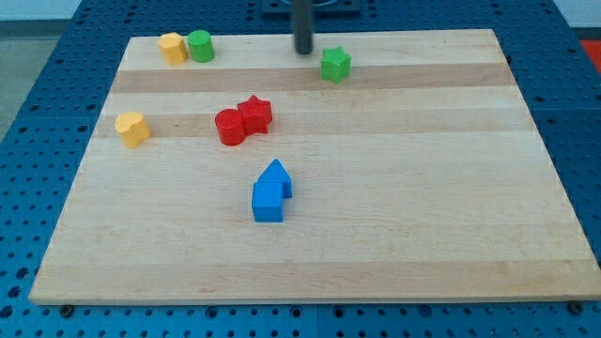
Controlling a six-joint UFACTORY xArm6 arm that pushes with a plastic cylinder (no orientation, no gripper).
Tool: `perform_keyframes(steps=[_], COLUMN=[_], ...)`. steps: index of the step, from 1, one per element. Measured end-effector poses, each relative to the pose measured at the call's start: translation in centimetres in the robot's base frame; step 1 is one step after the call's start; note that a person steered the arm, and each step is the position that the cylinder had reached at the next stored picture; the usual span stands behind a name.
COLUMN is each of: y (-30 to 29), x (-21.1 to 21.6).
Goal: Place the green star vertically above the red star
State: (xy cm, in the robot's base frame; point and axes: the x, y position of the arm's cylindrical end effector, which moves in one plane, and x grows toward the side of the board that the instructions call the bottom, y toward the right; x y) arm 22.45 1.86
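Observation:
The green star (335,65) lies near the view's top, right of centre. The red star (254,114) lies left of centre, below and to the left of the green star, touching a red cylinder (229,127) on its left. My tip (303,50) stands at the board's top edge, just left of and slightly above the green star, a small gap away from it.
A yellow block (173,47) and a green cylinder (200,45) sit together at the top left. Another yellow block (132,129) lies at the left. Two blue blocks (271,191) touch below the centre. The wooden board (423,207) rests on a blue perforated table.

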Motion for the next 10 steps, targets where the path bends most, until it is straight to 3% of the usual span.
perform_keyframes(steps=[1, 3, 10], y=[7.0, 8.3, -6.6], x=[0.5, 4.8, 7.1])
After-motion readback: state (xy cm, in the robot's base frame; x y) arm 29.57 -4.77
